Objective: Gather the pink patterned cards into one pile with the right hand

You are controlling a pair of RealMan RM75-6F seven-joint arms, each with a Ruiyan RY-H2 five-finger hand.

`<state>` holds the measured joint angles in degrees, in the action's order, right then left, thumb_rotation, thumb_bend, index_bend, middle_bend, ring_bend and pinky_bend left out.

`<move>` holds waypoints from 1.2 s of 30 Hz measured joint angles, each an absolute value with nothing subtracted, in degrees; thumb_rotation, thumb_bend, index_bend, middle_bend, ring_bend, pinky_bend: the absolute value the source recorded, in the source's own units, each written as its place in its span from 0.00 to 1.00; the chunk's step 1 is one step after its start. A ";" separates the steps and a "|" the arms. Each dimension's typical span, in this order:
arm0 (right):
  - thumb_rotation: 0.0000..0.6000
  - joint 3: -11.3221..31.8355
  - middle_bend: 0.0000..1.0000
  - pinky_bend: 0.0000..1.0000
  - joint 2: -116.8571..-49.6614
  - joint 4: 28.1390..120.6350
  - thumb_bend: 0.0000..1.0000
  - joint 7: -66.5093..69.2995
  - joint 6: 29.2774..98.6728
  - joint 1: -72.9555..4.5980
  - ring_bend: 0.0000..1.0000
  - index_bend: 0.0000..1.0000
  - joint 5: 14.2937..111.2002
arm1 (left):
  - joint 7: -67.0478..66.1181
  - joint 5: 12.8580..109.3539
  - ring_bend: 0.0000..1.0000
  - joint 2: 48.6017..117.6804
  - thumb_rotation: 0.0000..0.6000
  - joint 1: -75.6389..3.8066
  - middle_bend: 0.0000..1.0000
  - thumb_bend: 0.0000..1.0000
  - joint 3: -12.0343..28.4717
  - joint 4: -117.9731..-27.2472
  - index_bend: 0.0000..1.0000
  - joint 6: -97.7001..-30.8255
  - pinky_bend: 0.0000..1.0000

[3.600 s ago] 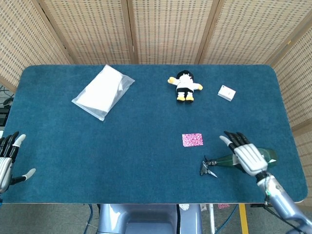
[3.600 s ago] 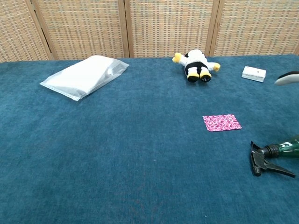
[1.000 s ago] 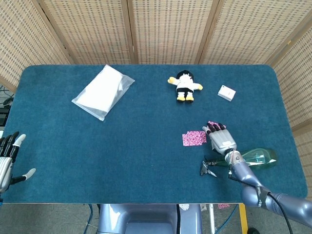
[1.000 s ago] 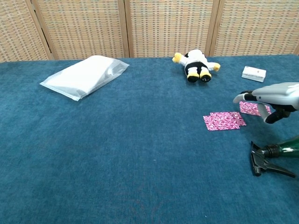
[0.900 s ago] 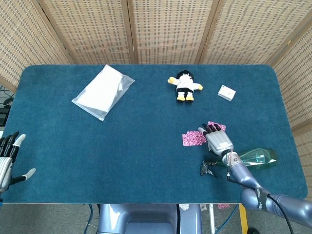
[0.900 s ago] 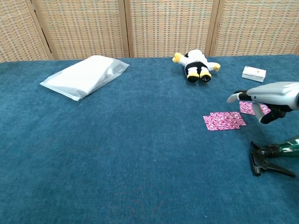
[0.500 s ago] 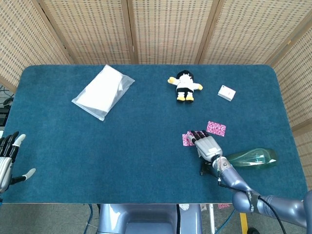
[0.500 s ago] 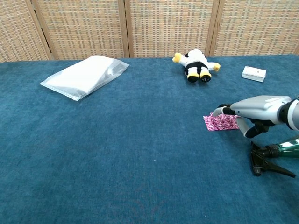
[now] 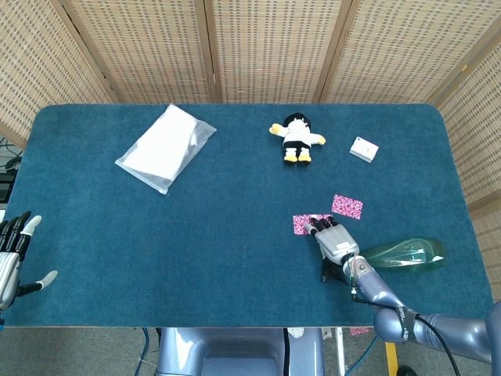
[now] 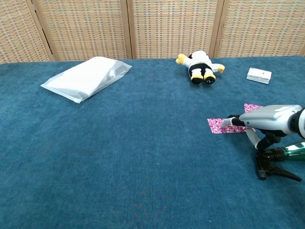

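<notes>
A pink patterned card [image 9: 301, 225] [image 10: 219, 126] lies on the blue table right of centre. A second pink card [image 9: 347, 207] [image 10: 251, 108] lies apart from it, a little further back and to the right. My right hand [image 9: 335, 241] [image 10: 268, 117] is half closed, its fingertips [image 10: 232, 119] resting on the right part of the nearer card. It holds nothing. My left hand [image 9: 12, 254] hangs off the table's near left edge with fingers apart and empty; the chest view does not show it.
A green spray bottle [image 9: 407, 252] [image 10: 272, 162] lies just right of my right hand, nozzle toward it. A plush toy [image 9: 297, 139] [image 10: 199, 66], a small white box [image 9: 364, 149] [image 10: 259, 75] and a clear plastic bag [image 9: 166, 146] [image 10: 86, 77] lie at the back.
My right hand left one card at the right, slid left onto the other card, then drew back slightly toward me, uncovering the far card in the chest view.
</notes>
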<state>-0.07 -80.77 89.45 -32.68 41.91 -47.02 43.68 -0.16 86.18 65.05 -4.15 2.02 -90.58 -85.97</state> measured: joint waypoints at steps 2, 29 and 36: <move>1.00 -0.44 0.05 0.00 -80.06 90.71 1.00 -32.48 41.49 -47.14 0.00 0.05 43.68 | -0.23 86.16 0.00 65.07 1.00 -4.14 0.00 0.00 2.03 -90.59 0.00 -85.99 0.00; 1.00 -4.91 0.00 0.00 -76.43 103.52 0.46 -29.39 44.65 -45.52 0.00 0.05 58.71 | -0.18 86.15 0.00 65.05 1.00 -4.12 0.00 0.00 2.02 -90.64 0.00 -86.01 0.00; 1.00 -0.99 0.00 0.00 -78.66 98.64 0.26 -23.70 53.04 -42.58 0.00 0.14 65.78 | -0.11 86.17 0.00 65.03 1.00 -4.16 0.00 0.00 2.03 -90.65 0.00 -85.97 0.00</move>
